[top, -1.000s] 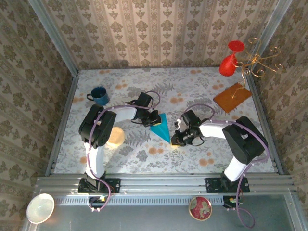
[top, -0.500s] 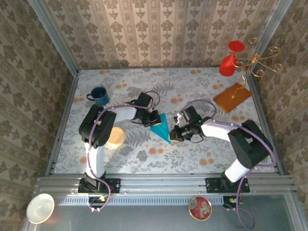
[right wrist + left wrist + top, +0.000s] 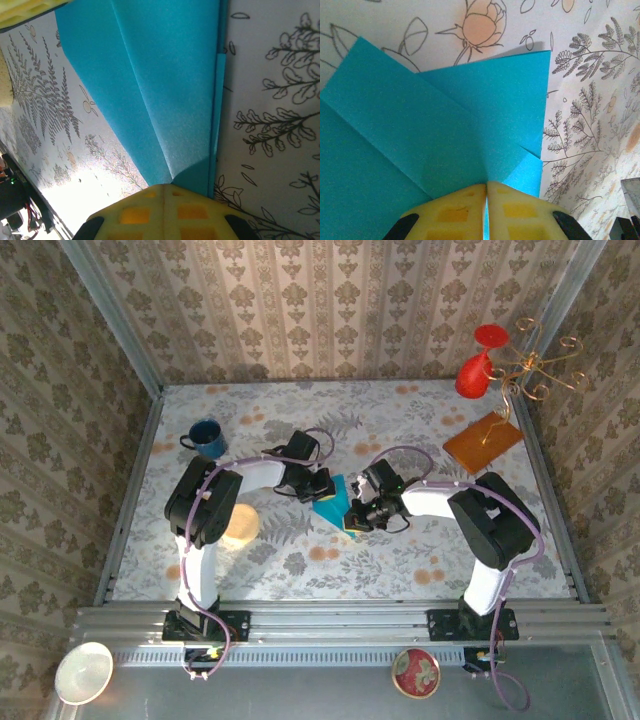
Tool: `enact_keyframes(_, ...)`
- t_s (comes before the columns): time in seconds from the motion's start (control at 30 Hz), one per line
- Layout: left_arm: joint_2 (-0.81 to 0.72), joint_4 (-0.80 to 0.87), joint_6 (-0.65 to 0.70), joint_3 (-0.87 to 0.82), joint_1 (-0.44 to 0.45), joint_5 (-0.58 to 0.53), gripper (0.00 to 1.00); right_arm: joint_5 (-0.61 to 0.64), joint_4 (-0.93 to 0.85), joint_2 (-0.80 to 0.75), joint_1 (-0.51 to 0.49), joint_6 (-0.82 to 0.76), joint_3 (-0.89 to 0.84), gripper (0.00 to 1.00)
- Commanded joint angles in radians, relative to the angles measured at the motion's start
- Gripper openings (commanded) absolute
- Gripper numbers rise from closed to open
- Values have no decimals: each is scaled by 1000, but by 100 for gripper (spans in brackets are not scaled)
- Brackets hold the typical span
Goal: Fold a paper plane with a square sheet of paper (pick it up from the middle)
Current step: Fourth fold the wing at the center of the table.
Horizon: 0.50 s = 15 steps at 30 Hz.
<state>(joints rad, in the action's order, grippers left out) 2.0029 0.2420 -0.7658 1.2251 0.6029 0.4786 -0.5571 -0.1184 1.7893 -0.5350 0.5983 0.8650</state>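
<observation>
**Both grippers closed at the teal sheet, mid-table**

Mid-table on the floral table (image 3: 300,430): teal paper sheet (image 3: 333,502), partly folded, lying flat between the two wrists.

Left gripper (image 3: 322,487): at the sheet's far-left edge. From the left wrist, same gripper (image 3: 486,192) with yellow pads pressed together and a sliver of teal in the seam, tips resting on the sheet (image 3: 445,130). Overlapping layers there, with one diagonal crease, an upper flap with a straight right edge, and a small corner of a lower layer poking out at right.

Right gripper (image 3: 358,515): at the sheet's near-right edge. From the right wrist, same gripper (image 3: 164,192) with pads nearly together, right at the narrow end of the sheet (image 3: 165,85). Paper disappearing behind the pads; nipped between them or just pressed under them, cannot tell. Long creases converging toward the pads, with a narrow strip along the right edge. Top-left corner of that view: yellow pad of the other gripper at the sheet's far end.

Elsewhere:
- blue mug (image 3: 206,437), far left, well apart from the sheet
- orange-brown sheet (image 3: 483,442), far right, under a gold wire stand (image 3: 535,370)
- red vase (image 3: 478,365), beside that stand
- white bowl (image 3: 83,672) and patterned dish (image 3: 415,672), near the front rail, off the cloth
</observation>
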Motion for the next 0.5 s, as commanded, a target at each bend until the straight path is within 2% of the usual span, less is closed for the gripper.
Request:
enact_keyframes(0.0,-17,53,44,7,1,-53,12,38,-38,42,6,-5,-16,5)
enact_keyframes(0.23,-170,-87,74,-83,38,-26,14,34,-67,77,17,-5,-35,5)
enact_keyframes(0.47,-164,-192,45,-171,68,27,12,22,-82,100,18,-2,-37,5)
